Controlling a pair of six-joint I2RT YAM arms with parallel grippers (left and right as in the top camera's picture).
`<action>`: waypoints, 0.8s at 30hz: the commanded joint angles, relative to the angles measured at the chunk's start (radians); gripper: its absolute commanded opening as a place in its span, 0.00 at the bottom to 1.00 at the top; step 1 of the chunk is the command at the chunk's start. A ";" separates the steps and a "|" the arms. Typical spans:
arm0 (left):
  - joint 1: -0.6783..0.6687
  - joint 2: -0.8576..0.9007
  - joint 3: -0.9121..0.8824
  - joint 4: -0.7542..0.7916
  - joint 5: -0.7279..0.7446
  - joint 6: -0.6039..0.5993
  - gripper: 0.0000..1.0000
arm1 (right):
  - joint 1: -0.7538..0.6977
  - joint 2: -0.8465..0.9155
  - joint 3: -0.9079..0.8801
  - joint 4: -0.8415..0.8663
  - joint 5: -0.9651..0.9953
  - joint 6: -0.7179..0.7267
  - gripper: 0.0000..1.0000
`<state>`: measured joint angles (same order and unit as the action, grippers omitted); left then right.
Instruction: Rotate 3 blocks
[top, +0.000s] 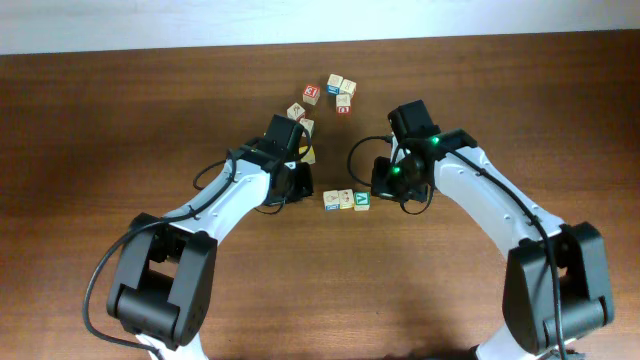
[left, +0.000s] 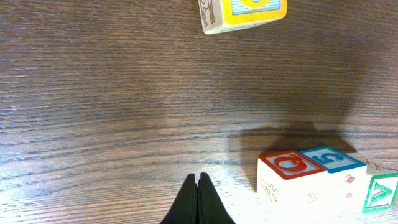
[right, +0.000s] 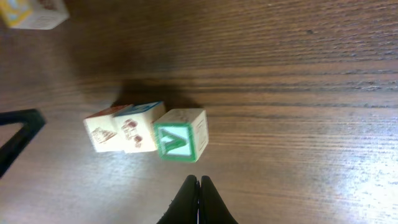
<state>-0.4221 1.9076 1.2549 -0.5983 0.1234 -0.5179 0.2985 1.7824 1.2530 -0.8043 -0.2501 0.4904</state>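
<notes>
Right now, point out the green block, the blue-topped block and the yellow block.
green block (right: 173, 142): right wrist view, green lettered face.
blue-topped block (left: 329, 160): left wrist view, blue top face.
yellow block (left: 255, 6): left wrist view, yellow face.

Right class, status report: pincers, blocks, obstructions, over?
Left pincer shut, empty. Right pincer shut, empty. Three blocks in a touching row between them. Nothing blocking either approach.

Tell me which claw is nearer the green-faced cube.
Right. The right claw is close beside the green-faced cube; the left claw lies beyond the red-faced cube at the row's other end.
</notes>
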 joint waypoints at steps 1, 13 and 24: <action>0.006 0.005 0.019 -0.002 0.010 -0.008 0.00 | 0.002 0.062 -0.022 0.006 0.002 0.008 0.04; 0.005 0.005 0.019 -0.005 0.010 -0.008 0.00 | 0.019 0.089 -0.039 -0.029 -0.054 -0.007 0.04; 0.003 0.005 0.019 -0.005 0.010 -0.008 0.00 | 0.051 0.095 -0.066 0.015 -0.064 0.008 0.04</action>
<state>-0.4221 1.9076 1.2549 -0.6018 0.1234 -0.5179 0.3264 1.8656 1.1927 -0.7986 -0.3042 0.4942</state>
